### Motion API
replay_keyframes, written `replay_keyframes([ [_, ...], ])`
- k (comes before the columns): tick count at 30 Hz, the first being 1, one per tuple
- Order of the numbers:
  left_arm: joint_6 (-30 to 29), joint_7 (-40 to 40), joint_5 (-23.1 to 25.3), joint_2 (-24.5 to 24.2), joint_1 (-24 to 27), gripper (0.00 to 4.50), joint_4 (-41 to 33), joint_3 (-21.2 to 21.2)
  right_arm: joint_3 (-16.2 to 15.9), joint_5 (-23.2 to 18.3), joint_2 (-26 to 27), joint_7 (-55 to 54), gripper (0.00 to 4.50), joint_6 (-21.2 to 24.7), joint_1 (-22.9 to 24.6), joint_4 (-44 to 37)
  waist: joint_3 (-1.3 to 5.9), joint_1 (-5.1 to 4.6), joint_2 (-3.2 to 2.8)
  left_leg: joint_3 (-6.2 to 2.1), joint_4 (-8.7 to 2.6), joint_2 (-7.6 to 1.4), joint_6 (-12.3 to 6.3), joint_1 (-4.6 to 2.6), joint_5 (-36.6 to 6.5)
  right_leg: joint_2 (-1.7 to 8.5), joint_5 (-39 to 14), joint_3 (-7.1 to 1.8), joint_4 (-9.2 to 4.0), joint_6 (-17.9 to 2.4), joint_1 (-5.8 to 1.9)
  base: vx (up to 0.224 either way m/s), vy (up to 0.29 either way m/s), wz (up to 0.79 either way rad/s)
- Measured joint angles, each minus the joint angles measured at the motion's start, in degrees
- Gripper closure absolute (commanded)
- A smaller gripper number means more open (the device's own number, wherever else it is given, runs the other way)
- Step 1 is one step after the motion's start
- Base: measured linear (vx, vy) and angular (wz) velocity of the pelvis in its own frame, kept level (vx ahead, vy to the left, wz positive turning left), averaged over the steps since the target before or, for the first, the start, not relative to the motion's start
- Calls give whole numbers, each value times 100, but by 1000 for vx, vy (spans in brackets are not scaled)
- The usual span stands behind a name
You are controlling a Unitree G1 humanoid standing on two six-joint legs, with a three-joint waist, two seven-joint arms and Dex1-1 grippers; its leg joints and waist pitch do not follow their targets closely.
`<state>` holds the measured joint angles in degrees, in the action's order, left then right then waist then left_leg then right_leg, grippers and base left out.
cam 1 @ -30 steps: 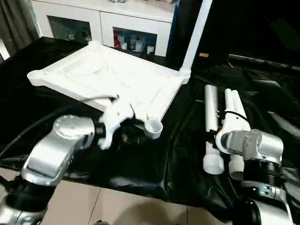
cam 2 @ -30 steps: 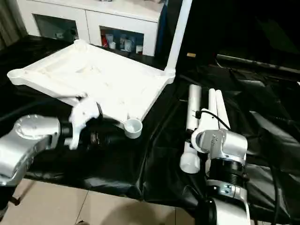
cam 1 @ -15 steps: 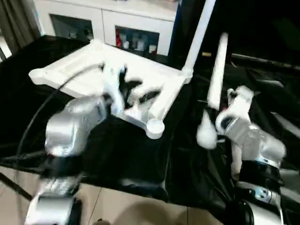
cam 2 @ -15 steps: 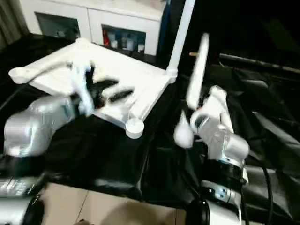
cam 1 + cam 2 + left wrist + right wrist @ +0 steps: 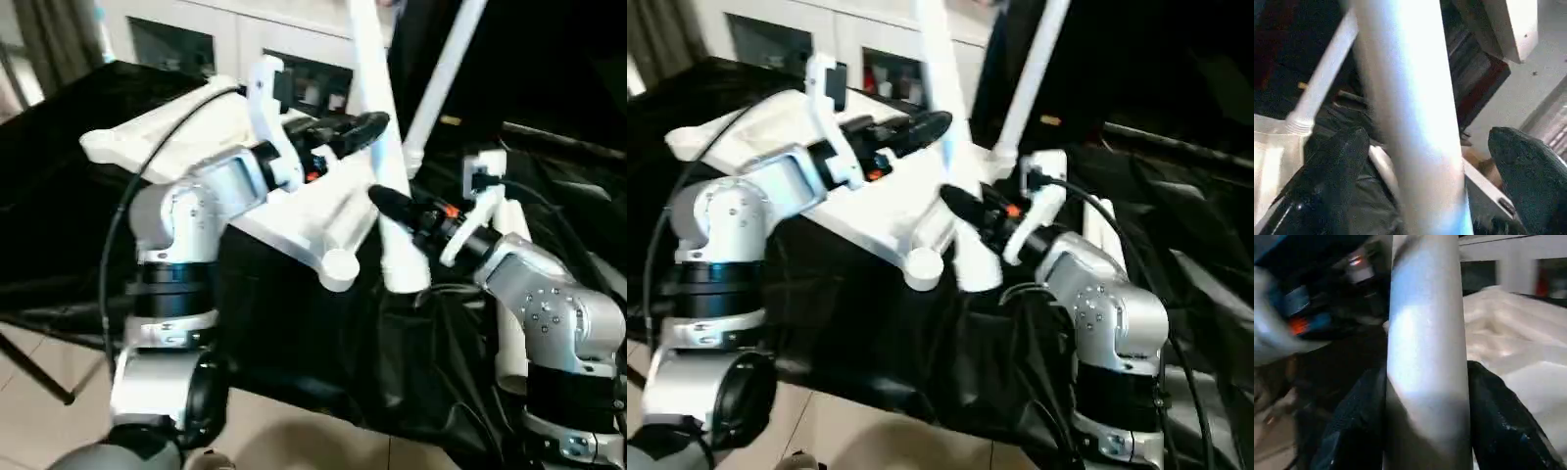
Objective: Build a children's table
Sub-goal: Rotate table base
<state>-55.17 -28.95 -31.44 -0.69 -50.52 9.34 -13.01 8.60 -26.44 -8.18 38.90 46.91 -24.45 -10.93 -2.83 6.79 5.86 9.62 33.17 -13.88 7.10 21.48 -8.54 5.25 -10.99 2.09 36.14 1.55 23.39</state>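
Where black cloth drapes, cabinet behind.

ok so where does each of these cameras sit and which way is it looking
Left eye and right eye views: on the head, looking forward and down at the upturned table top on black cloth; both silver forearms show.
Left wrist view: on the left arm, looking along the open left claw astride a raised leg.
Right wrist view: on the right arm, looking along the right claw gripping that leg.
Shared: both wrist views show the same leg close up.
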Motion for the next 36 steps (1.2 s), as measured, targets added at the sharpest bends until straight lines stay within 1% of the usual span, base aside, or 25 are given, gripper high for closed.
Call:
replay_keyframes([
  [1, -18, 67, -10, 16, 0, 0, 8, 8, -196, 15, -27, 58, 268, -97, 63, 3, 0, 0, 0, 0, 0, 0, 0, 0, 0, 1, 0, 1, 0, 0, -1, 0, 0, 0],
  [2, -18, 119, -8, 20, 0, 0, 39, 13, -322, 17, -45, 95, 268, -144, 97, 8, 0, -2, 0, 0, 0, 0, 0, 0, 0, 1, 1, 1, 0, 0, -1, 0, 0, 0],
  [3, -23, 175, -5, 22, 1, 0, 73, 11, -376, 38, -58, 95, 268, -198, 133, 21, -1, 1, 1, -1, 1, 0, 0, 1, 0, 1, 2, 1, 0, 0, -1, 0, 0, 0],
  [5, -22, 241, -6, 23, 1, 0, 110, -39, -559, 223, -176, 97, 268, -272, 143, 52, -8, -2, 19, -1, 0, 0, 1, 2, 0, 2, 4, 3, 0, 0, -1, 0, 0, 0],
  [8, -76, 323, -38, 58, 2, 0, 110, -175, -733, 454, -215, 19, 268, -391, 130, 108, -10, -13, 51, -4, 1, 0, 1, 5, 1, 2, 5, 5, 0, 1, -1, 0, 0, 0],
  [9, -96, 353, -46, 66, 4, 29, 110, -209, -775, 507, -220, -5, 268, -434, 124, 114, -9, -14, 55, -4, 2, 0, 1, 7, 1, 2, 5, 5, -1, 1, -1, 0, 0, 0],
  [10, -111, 374, -55, 71, 4, 29, 108, -226, -808, 546, -227, -32, 268, -472, 122, 124, -9, -13, 60, -4, 2, 0, 1, 7, 1, 2, 5, 5, -2, 1, -1, 0, 0, 0],
  [11, -157, 491, -114, 114, 23, 36, 85, -315, -990, 733, -304, -119, 268, -645, 83, 200, -8, -12, 65, -4, 3, 0, 1, 8, 1, 2, 4, 5, -3, 1, -1, 0, 0, 0],
  [12, -188, 564, -143, 130, 43, 36, 75, -352, -1099, 842, -357, -152, 268, -720, 50, 243, -9, -12, 66, -4, 3, 0, 2, 11, 1, 2, 4, 6, -4, 1, -1, 0, 0, 0],
  [13, -245, 677, -187, 170, 80, 41, 11, -416, -1300, 1052, -421, -251, 268, -869, 10, 294, -9, -15, 67, -5, 3, 0, 2, 13, 1, 2, 4, 7, -5, 1, 0, 0, 0, 0],
  [14, -275, 731, -236, 196, 94, 66, -17, -430, -1387, 1151, -422, -326, 268, -920, 8, 320, -10, -10, 68, -8, 3, 0, 2, 16, 1, 2, 3, 10, -5, 3, 0, 0, 0, 0],
  [16, -341, 881, -262, 297, 106, 75, -113, -468, -1575, 1377, -376, -553, 268, -974, 6, 346, -10, -6, 69, -9, 3, -1, 2, 23, 1, 2, 1, 11, -6, 5, 2, 0, 0, 0],
  [18, -321, 1048, -256, 375, 106, 91, -129, -474, -1660, 1530, -301, -734, 268, -994, -7, 393, -9, -10, 70, -9, 4, 0, 2, 25, 1, 2, 1, 11, -8, 6, 2, 0, 0, 0],
  [19, -295, 1144, -247, 420, 106, 91, -128, -475, -1702, 1607, -244, -844, 268, -997, -14, 434, -10, -16, 71, -9, 7, 0, 2, 28, 1, 2, 1, 12, -8, 6, 3, 0, 0, 0],
  [21, -264, 1239, -244, 473, 106, 113, -125, -497, -1736, 1673, -203, -947, 268, -1001, -15, 447, -10, -17, 71, -11, 11, 0, 1, 35, 1, 2, 2, 12, -8, 6, 6, 0, 0, 0],
  [25, -169, 1378, -200, 488, 107, 136, -109, -514, -1826, 1802, -182, -1091, 268, -1094, -38, 465, -12, -18, 77, -16, 16, -1, 1, 39, 1, 2, 3, 14, -8, 8, 6, 0, 0, 0],
  [26, -68, 1444, -84, 458, 108, 147, -109, -426, -1845, 1826, -136, -1149, 268, -1106, -79, 521, -12, -20, 77, -16, 17, -1, 1, 39, 1, 2, 4, 14, -8, 10, 6, 0, 0, 0],
  [27, 60, 1499, 83, 411, 113, 147, -108, -282, -1857, 1844, -83, -1219, 268, -1108, -117, 564, -12, -21, 77, -18, 17, -1, 1, 40, 1, 2, 7, 15, -8, 14, 6, 0, 0, 0],
  [31, 445, 1571, 551, 214, 167, 186, -93, 120, -1850, 1865, -23, -1357, 268, -1102, -230, 676, -12, -28, 75, -20, 26, -1, 1, 45, 1, 2, 14, 13, -10, 26, 6, 0, 0, 0],
  [34, 627, 1572, 645, 148, 238, 198, -36, 179, -1851, 1866, -8, -1377, 268, -1088, -241, 683, -13, -25, 75, -23, 33, -1, 1, 51, 1, 2, 18, 14, -10, 28, 7, 0, 0, 0],
  [35, 667, 1576, 646, 150, 244, 217, -16, 176, -1851, 1868, -5, -1380, 268, -1086, -241, 683, -13, -22, 75, -23, 35, 0, 1, 52, 1, 2, 18, 14, -10, 28, 6, 0, 0, 0],
  [36, 688, 1577, 646, 146, 244, 225, -4, 174, -1851, 1870, -1, -1383, 268, -1086, -241, 683, -12, -23, 75, -24, 37, 0, 1, 52, 1, 2, 19, 13, -10, 28, 6, 0, 0, 0],
])
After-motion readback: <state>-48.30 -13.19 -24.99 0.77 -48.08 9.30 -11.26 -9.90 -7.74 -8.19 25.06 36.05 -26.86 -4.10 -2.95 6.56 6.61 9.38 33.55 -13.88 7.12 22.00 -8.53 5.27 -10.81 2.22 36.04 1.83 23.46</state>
